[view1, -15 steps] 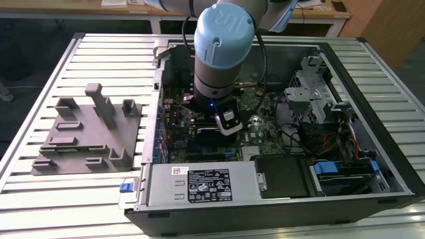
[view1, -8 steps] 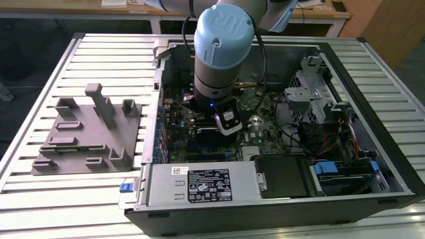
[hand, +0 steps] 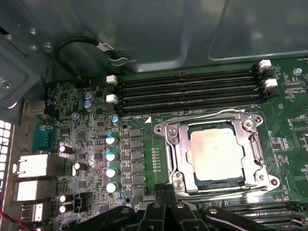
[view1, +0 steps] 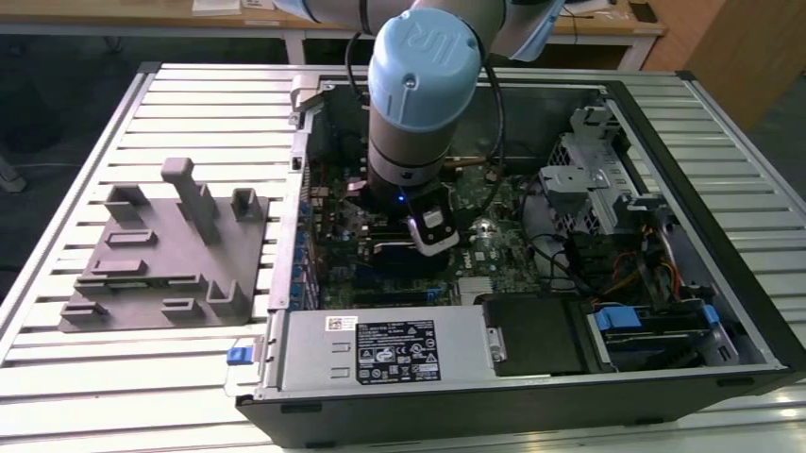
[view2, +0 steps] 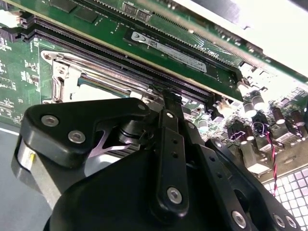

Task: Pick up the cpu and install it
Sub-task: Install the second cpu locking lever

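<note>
The cpu (hand: pixel 215 155), a small square chip with a pale silvery top, lies flat inside the metal-framed socket (hand: pixel 175 144) on the green motherboard (hand: pixel 139 149). The socket's frame (view2: pixel 62 72) also shows in the second wrist view. My gripper (hand: pixel 166 188) hovers just off one edge of the socket, its black fingertips pressed together with nothing between them. In the second wrist view the gripper (view2: pixel 168 96) points down at the board beside the socket. In the exterior view the arm's wrist (view1: pixel 410 170) reaches down into the open computer case (view1: pixel 680 283).
A large grey fixture (view1: pixel 164 255) with upright tabs lies on the slatted table at the exterior view's left. Memory slots (hand: pixel 187 91) run beside the socket. Capacitors (hand: pixel 110 156), a power supply (view1: pixel 377 349), a drive cage (view1: pixel 592 179) and cables crowd the case.
</note>
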`<control>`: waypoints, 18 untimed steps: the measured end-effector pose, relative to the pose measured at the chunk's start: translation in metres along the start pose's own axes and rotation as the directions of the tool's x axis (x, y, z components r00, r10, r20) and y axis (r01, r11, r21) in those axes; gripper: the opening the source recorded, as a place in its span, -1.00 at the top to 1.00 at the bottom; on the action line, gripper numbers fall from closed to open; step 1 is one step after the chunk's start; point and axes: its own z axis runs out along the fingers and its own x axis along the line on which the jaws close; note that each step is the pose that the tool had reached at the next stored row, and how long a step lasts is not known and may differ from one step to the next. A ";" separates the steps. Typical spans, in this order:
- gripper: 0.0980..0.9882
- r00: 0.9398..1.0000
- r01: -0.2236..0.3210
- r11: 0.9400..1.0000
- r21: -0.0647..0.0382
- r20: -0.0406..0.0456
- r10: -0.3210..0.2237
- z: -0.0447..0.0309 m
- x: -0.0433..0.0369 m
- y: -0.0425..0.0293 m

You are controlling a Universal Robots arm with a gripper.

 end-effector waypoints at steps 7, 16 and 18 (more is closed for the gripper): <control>0.98 1.000 0.000 1.000 0.021 0.003 0.000 0.0007 0.0000 0.0000; 0.98 1.000 -0.001 0.999 0.032 0.005 0.001 -0.0011 0.0001 0.0004; 0.98 1.000 -0.001 0.999 0.034 0.005 0.001 -0.0043 0.0004 0.0011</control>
